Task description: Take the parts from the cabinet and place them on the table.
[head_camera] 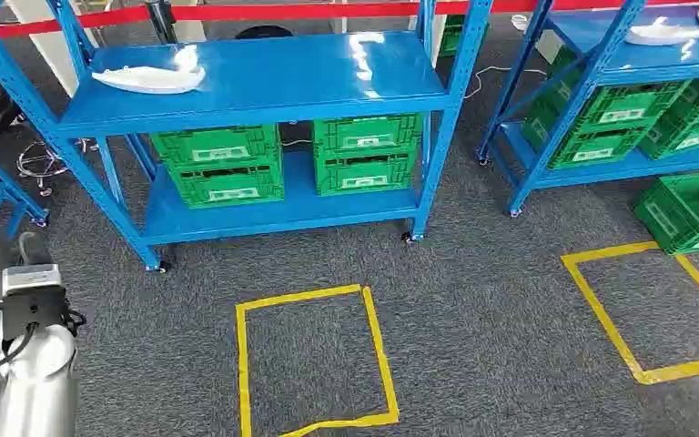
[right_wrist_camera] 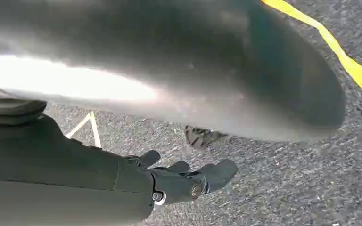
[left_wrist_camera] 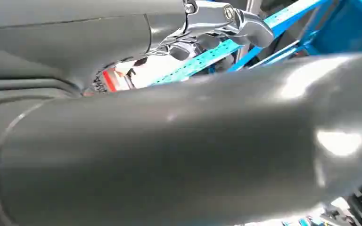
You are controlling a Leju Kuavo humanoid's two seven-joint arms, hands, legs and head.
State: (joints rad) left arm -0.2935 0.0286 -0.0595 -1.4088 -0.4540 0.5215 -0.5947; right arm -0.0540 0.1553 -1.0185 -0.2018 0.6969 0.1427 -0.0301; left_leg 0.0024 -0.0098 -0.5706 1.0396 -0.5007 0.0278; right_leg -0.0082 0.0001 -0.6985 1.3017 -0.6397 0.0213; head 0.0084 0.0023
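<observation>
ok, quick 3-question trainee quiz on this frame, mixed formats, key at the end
1. True or false: the white part on the near rack's top shelf lies toward its left end.
2. How many green crates sit on that rack's lower shelf: A two, B four, C six?
3. Fill in: the taped squares on the floor are ___.

Key: 1 true. 2 B. 3 yellow.

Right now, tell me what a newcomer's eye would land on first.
The blue rack straight ahead: a white part on its top shelf, green crates stacked below. On the grey carpet in front lies a yellow tape square. A second rack stands to the right, also bearing a white part.
</observation>
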